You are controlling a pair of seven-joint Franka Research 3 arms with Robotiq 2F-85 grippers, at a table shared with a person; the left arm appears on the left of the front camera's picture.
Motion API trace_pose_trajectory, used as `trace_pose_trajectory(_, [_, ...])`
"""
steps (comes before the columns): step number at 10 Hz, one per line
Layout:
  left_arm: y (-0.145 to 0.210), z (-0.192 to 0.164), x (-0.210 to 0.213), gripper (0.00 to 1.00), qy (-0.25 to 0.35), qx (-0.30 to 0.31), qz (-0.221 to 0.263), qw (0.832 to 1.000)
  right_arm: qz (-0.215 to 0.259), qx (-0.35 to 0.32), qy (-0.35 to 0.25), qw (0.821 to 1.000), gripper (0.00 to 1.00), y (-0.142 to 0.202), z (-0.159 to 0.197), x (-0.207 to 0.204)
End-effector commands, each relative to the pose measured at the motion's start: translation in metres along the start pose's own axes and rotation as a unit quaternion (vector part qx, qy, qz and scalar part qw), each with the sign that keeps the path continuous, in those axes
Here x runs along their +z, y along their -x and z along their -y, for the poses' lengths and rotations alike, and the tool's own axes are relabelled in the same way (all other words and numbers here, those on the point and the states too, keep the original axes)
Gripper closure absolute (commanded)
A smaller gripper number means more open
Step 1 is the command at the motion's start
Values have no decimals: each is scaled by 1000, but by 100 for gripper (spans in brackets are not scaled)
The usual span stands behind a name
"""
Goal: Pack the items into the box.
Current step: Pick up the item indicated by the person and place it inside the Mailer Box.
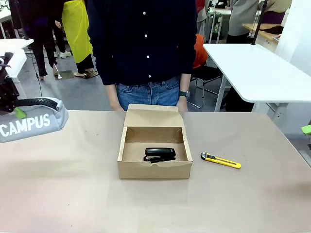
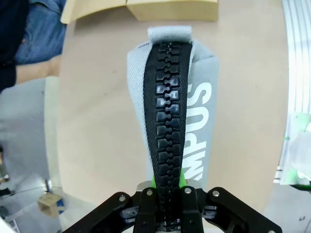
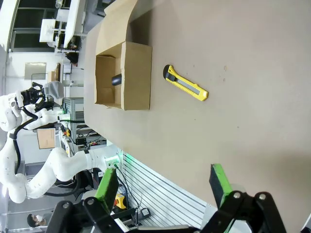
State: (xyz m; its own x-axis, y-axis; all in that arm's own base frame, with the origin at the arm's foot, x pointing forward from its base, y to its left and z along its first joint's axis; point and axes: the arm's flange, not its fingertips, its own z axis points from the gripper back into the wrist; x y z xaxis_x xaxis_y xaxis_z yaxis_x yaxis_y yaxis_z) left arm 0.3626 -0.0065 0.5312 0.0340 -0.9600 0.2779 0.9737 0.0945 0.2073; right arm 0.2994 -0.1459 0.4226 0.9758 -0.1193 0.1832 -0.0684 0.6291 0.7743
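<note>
Pouch [image 2: 201,73]: left pincer [image 2: 167,183] gripped its zip [image 2: 167,121], holding it above tabletop [image 1: 73,194], ready for box [image 1: 154,170]. Stapler [image 1: 159,154] lay inside. Right pincer [image 3: 164,177] gaped empty.

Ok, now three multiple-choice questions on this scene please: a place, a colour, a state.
1. Where is the stapler? A) inside the box B) beside it C) on top of its lid
2. What colour is the utility knife? A) red B) yellow and black C) green
3. How is the left tool? A) open, empty B) open over the box C) shut on the pouch
Answers: 1 A, it lies on the box floor. 2 B, yellow body, black tip. 3 C, it clamps the pouch's zip end.
</note>
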Motion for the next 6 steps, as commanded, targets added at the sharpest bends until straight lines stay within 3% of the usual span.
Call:
trace_pose_trajectory(1, [-21, -10, 2, 100, -6, -10, -17, 1000, -4, 9, 3, 1000, 0, 2, 2, 3])
trace_pose_trajectory(2, [-21, -10, 2, 100, -6, -10, -17, 1000, -4, 9, 3, 1000, 0, 2, 2, 3])
trace_pose_trajectory(3, [-12, -3, -1, 90, 0, -10, -5, 1000, -4, 9, 3, 1000, 0, 2, 2, 3])
trace_pose_trajectory(4, [-50, -4, 16, 90, 11, 1, -34, 999, -4, 9, 3, 1000, 0, 2, 2, 3])
trace_pose_trajectory(6, [-158, -34, 16, 90, 23, -37, -71, 997, -4, 9, 3, 1000, 0, 2, 2, 3])
